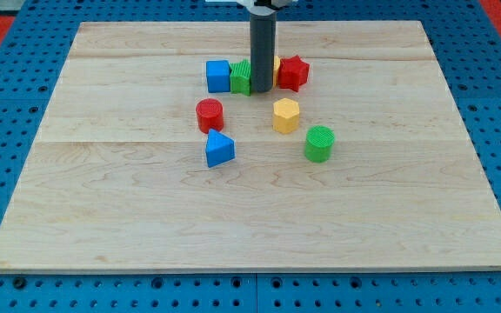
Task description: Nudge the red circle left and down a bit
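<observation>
Red circle (209, 114) down-left of my tip (261, 91), well apart, untouched.

On the board (129, 226), toward the view's top, we find a row: blue cube (218, 76), green block (241, 78) touching it, then a yellow block (277, 68) mostly hidden behind the rod, then the red star (293, 73). Our tip (261, 92) sits just right of the green block. Below the row lie the red circle (209, 115) at left and the yellow hexagon (286, 115) at right. The blue triangle (219, 149) lies just below the circle, and the green cylinder (319, 143) lies lower right of the hexagon.
</observation>
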`<action>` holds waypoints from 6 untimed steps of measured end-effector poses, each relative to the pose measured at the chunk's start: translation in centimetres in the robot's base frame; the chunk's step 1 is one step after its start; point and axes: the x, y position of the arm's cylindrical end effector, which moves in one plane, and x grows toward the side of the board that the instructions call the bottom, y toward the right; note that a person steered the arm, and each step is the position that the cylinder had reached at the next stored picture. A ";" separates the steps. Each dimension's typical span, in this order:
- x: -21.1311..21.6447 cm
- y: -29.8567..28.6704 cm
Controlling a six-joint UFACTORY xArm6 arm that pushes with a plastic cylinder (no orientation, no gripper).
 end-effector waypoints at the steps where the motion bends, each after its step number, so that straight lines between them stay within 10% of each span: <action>1: 2.3 0.0; 6: 1.3 -10.8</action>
